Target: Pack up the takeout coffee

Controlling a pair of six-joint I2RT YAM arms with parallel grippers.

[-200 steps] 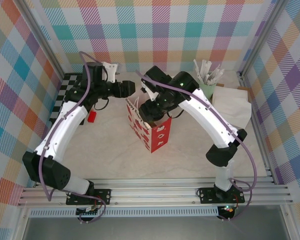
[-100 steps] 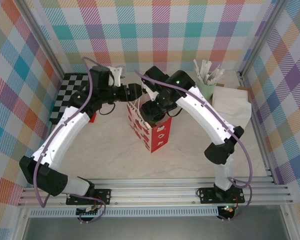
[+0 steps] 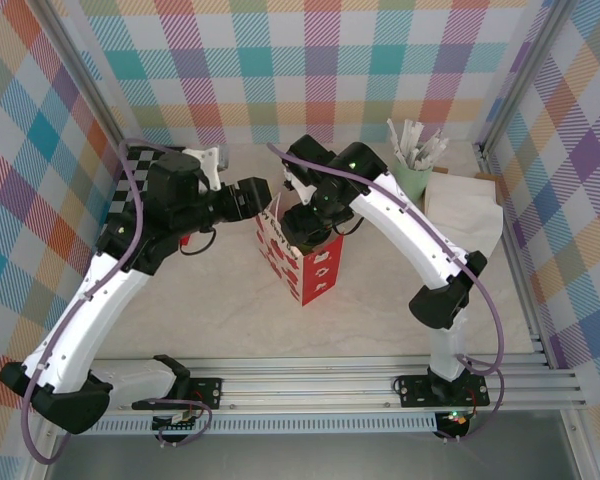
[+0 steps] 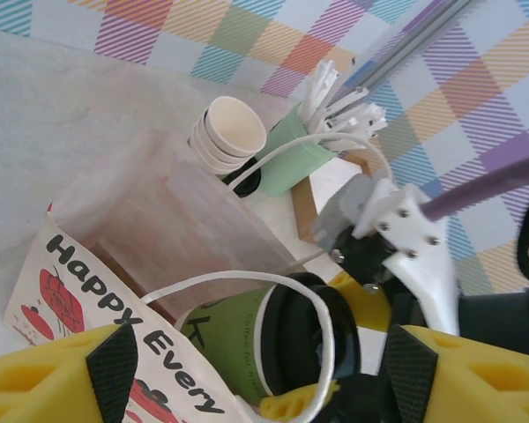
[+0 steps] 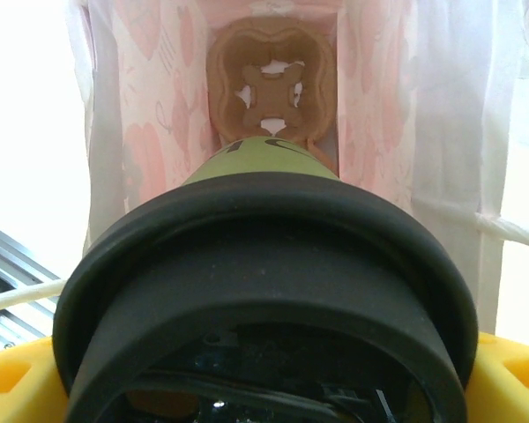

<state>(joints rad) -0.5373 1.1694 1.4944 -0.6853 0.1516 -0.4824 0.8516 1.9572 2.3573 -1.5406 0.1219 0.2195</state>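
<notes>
table | right end effector grips takeout coffee at bag mouth

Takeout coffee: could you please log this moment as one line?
right gripper: shut on takeout coffee | coffee: at bag mouth | left gripper: open

Top view: bright, even overhead light; faint soft shadow beside paper bag. Right wrist: table outside bag blown out white; takeout coffee and black lid blurred, close. Left wrist: yellow fingers defocused.
</notes>
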